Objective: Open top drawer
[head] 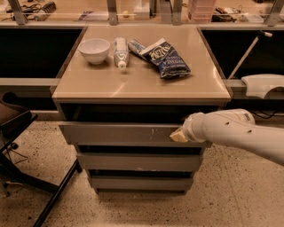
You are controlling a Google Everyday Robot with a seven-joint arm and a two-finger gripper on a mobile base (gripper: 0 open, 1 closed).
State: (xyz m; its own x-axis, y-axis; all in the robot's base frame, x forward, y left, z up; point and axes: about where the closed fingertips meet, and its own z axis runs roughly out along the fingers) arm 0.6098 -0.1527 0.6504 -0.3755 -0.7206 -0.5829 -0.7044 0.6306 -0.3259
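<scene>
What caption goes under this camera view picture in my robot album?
Robot gripper at the right end of the top drawer, with a bowl, bottle and snack bag on the cabinet top.

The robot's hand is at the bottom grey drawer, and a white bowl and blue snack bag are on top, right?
No. The camera view shows the robot's gripper at the right end of the wide grey top drawer, not the bottom one. The round white bowl and the blue snack bag are on the beige cabinet top.

Perhaps a lab, cluttered workbench (133, 9) behind (speckled floor (230, 195)), pincer (174, 135) at top drawer (111, 134)
</scene>
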